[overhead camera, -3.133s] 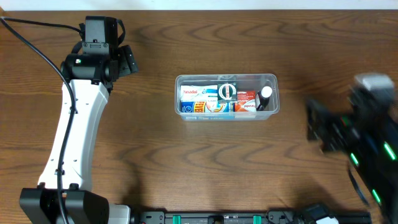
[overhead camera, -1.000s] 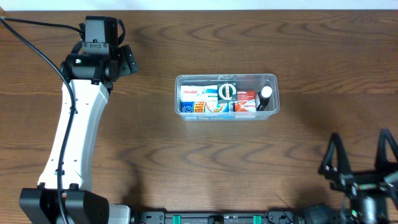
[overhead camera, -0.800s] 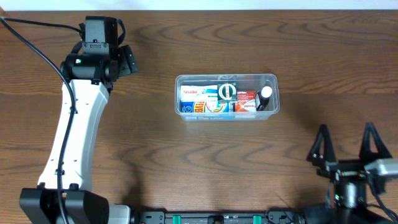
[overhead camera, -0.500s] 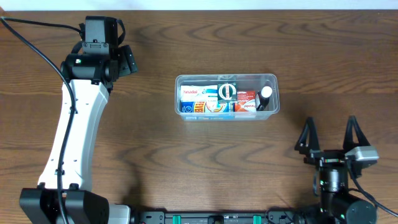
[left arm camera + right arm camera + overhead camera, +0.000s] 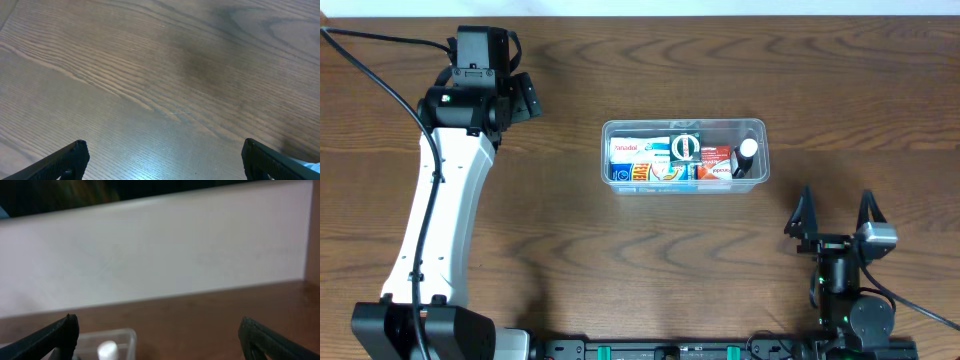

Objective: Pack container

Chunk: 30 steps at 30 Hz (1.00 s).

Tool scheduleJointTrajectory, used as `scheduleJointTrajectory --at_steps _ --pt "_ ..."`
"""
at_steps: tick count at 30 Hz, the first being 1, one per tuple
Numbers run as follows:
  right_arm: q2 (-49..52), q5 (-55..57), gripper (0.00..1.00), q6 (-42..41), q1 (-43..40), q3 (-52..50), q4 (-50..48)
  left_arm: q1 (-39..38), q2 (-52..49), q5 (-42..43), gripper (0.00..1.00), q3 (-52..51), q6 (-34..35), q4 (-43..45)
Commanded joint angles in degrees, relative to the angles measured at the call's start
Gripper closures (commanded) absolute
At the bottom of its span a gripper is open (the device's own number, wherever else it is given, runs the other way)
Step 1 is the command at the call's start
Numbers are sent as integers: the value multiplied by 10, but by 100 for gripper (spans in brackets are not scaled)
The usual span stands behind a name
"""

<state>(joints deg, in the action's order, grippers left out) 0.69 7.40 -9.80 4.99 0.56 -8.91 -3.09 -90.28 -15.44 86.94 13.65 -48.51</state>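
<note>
One container (image 5: 606, 150) on my table (image 5: 570, 240). Inside, roughly five small boxes (image 5: 625, 148), packed too tight for a sure count, plus one white-capped bottle (image 5: 747, 150). Two grippers: my left gripper (image 5: 165, 161), my right gripper (image 5: 835, 212).

The left arm (image 5: 438, 200) has a long white shell between black joint housings, with a small green light (image 5: 447, 98) by its upper joint and a black cable (image 5: 400, 95) running off it. The right arm (image 5: 850, 305) is black with a grey block (image 5: 876, 237) on one side. The right claw (image 5: 835, 207) has two black, pointed fingers (image 5: 802, 212).
</note>
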Motion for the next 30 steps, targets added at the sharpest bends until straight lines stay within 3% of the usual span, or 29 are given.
scheduleJointTrajectory --at_steps 1,10,30 --pt "-4 -3 1 7 -10 -2 26 2 1 -7 2 6 0 -1" --pt "-4 -1 1 19 -10 -2 125 2 1 -7 2 6 0 -1" --pt "-4 -5 1 19 -10 -2 124 2 1 -7 2 6 0 -1"
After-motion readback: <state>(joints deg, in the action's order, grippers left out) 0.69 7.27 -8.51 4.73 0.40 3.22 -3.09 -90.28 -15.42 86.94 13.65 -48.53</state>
